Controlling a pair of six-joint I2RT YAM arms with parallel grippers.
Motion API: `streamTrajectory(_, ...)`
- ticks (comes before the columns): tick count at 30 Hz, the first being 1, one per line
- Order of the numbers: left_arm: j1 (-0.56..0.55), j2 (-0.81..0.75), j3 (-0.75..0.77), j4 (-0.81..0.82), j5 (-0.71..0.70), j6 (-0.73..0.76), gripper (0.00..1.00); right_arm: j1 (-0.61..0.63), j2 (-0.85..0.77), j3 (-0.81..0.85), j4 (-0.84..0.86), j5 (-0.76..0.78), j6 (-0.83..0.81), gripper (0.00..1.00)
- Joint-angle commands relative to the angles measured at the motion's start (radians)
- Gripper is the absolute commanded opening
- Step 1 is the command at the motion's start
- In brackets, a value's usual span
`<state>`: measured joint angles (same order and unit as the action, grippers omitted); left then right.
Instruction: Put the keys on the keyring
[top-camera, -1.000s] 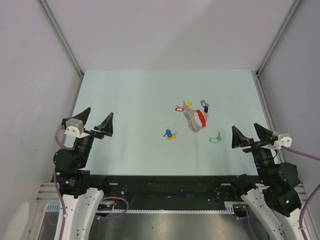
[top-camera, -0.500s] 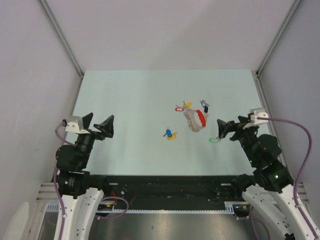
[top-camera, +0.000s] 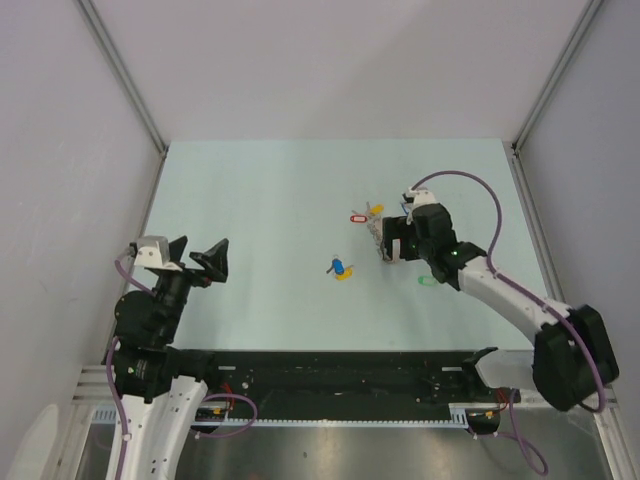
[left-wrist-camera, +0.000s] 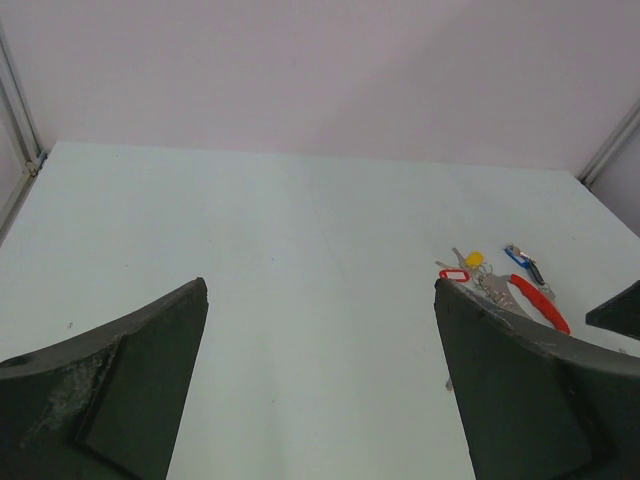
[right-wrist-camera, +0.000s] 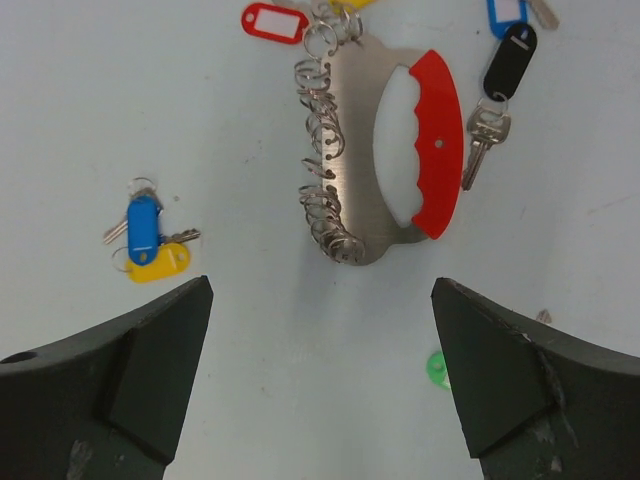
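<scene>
Fingers (right-wrist-camera: 130, 380) spread wide, right gripper (right-wrist-camera: 320, 290) hovers, keyring (right-wrist-camera: 370, 150) centred just ahead, seemingly lined up to grasp; left gripper (left-wrist-camera: 320, 300) idles, equally wide.

Bright, even, diffuse light fills every view, and the pale table (top-camera: 270, 220) looks flat and matte. From the right wrist the keyring (right-wrist-camera: 355, 160) is sharp, its steel faintly sheened, with only soft, weak shadows just beside it. From above, the keys (top-camera: 341, 268) around the keyring are tiny and poorly resolved.
</scene>
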<state>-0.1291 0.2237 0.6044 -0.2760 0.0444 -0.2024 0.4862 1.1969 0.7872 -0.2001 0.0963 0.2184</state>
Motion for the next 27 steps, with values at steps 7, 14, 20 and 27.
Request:
streamTrajectory(7, -0.014, -0.003, 0.018, -0.008, -0.011, -0.005, 1.00, -0.012, 0.361, 0.119, 0.292, 0.011, -0.008, 0.78)
streamTrajectory(14, -0.012, -0.003, 0.023, -0.014, -0.008, -0.003, 1.00, -0.012, 0.541, 0.194, 0.338, -0.001, -0.047, 0.73)
streamTrajectory(20, -0.012, 0.008, 0.023, -0.012, 0.000, -0.003, 1.00, 0.006, 0.604, 0.222, 0.318, -0.004, -0.079, 0.58)
streamTrajectory(27, -0.012, 0.016, 0.023, -0.019, -0.003, -0.003, 1.00, 0.083, 0.586, 0.219, 0.144, 0.016, -0.083, 0.41)
